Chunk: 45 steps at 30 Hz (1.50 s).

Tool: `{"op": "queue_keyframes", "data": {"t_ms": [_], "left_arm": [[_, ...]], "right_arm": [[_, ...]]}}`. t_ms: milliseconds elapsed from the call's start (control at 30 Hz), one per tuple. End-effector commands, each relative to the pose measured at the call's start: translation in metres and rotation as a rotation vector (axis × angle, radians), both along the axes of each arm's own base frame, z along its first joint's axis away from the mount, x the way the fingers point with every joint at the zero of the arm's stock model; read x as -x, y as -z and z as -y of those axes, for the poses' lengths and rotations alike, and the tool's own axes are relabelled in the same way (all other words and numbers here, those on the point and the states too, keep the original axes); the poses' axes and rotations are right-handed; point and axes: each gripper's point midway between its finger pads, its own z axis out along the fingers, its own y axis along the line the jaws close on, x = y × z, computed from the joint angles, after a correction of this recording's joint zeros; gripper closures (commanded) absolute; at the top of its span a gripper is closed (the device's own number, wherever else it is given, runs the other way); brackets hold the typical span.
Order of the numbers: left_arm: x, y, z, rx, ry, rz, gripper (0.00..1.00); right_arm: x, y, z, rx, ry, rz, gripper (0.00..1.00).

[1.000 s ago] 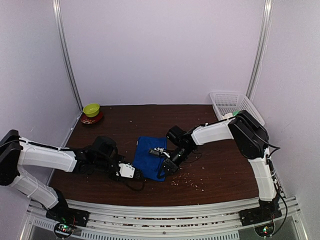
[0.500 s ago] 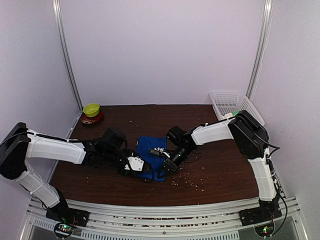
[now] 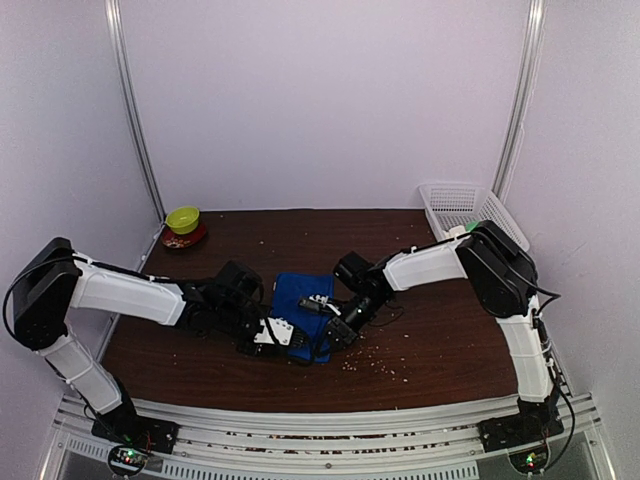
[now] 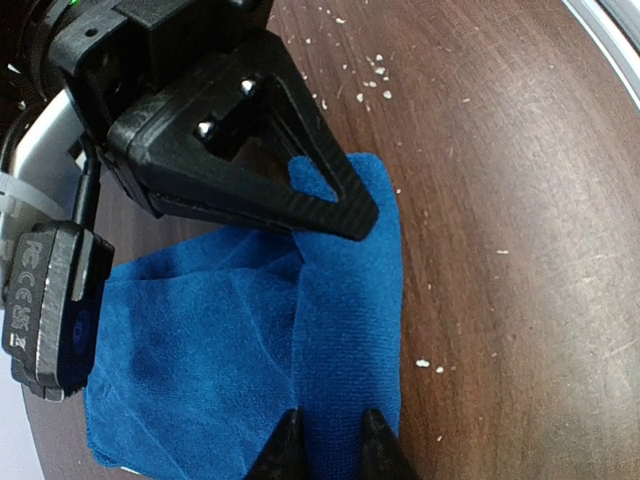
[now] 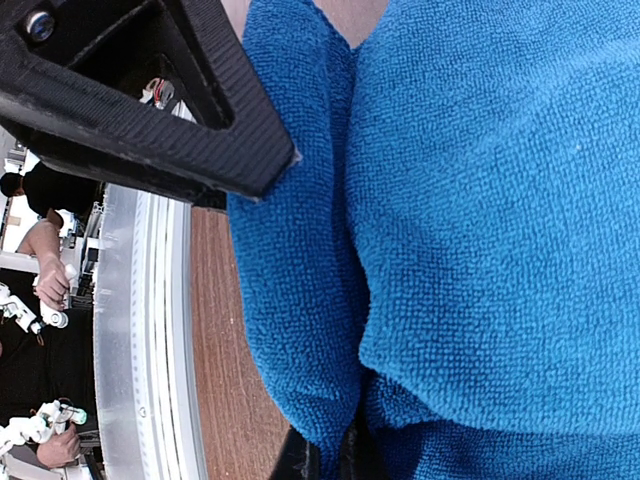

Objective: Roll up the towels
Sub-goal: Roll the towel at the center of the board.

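Observation:
The royal blue towel (image 3: 299,305) lies mid-table, its near edge folded into a thick roll (image 4: 352,300). My left gripper (image 3: 287,338) is at the towel's near left edge; in the left wrist view its tips (image 4: 328,452) sit close together on either side of the rolled fold. My right gripper (image 3: 328,336) is at the near right edge, shut on the same fold (image 5: 325,462). The towel fills the right part of the right wrist view (image 5: 470,220). Each wrist view shows the other gripper's black finger (image 4: 300,180) (image 5: 150,110). The cream-white towel is out of view.
A white mesh basket (image 3: 463,207) stands at the back right. A green bowl (image 3: 183,218) on a red dish sits at the back left. Small crumbs are scattered on the brown table (image 3: 420,330). The metal front rail (image 5: 150,350) is close to the towel.
My left arm has swung right, from left of the towel to its near edge, and is closing on the fold. The right arm and the towel have hardly moved.

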Motion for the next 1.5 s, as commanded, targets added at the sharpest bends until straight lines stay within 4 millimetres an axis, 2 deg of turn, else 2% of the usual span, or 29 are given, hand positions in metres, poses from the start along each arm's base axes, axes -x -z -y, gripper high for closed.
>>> {"op": "queue_keyframes", "data": {"t_ms": [0, 100, 167, 233, 333, 500, 633, 833, 1000, 1067, 1233, 1467], "left_arm": [[-0.005, -0.007, 0.009, 0.030, -0.013, 0.005, 0.85], [-0.007, -0.001, 0.007, 0.013, -0.030, -0.001, 1.00], [-0.009, 0.005, 0.005, -0.006, -0.048, -0.013, 1.00], [-0.014, 0.010, 0.001, -0.024, -0.078, -0.017, 1.00], [-0.021, 0.018, -0.006, -0.041, -0.120, -0.039, 1.00], [-0.030, 0.023, -0.015, -0.032, -0.172, -0.101, 1.00], [-0.037, 0.026, -0.017, -0.033, -0.196, -0.154, 1.00], [-0.039, 0.038, -0.024, -0.073, -0.222, -0.250, 1.00], [-0.035, 0.048, -0.027, -0.103, -0.220, -0.308, 1.00], [-0.035, 0.046, -0.025, -0.098, -0.217, -0.317, 1.00], [-0.035, 0.041, -0.019, -0.098, -0.199, -0.362, 1.00], [-0.034, 0.048, -0.018, -0.129, -0.197, -0.419, 1.00]], "right_arm": [[0.010, 0.057, 0.033, 0.224, 0.033, -0.028, 1.00], [0.009, 0.054, 0.033, 0.220, 0.034, -0.024, 1.00], [0.008, 0.050, 0.032, 0.212, 0.035, -0.013, 0.99], [0.006, 0.044, 0.031, 0.206, 0.039, 0.006, 0.94], [0.000, 0.030, 0.030, 0.189, 0.050, 0.059, 0.85], [-0.007, 0.002, 0.026, 0.136, 0.065, 0.132, 0.77], [-0.018, -0.018, 0.028, 0.117, 0.093, 0.234, 0.65], [-0.039, -0.055, 0.035, 0.052, 0.178, 0.455, 0.57], [-0.051, -0.078, 0.050, 0.011, 0.261, 0.664, 0.56], [-0.044, -0.089, 0.052, -0.041, 0.265, 0.766, 0.55], [-0.016, -0.085, 0.061, -0.078, 0.206, 1.070, 0.53], [-0.004, -0.064, 0.057, 0.073, 0.101, 1.394, 0.49]]}}
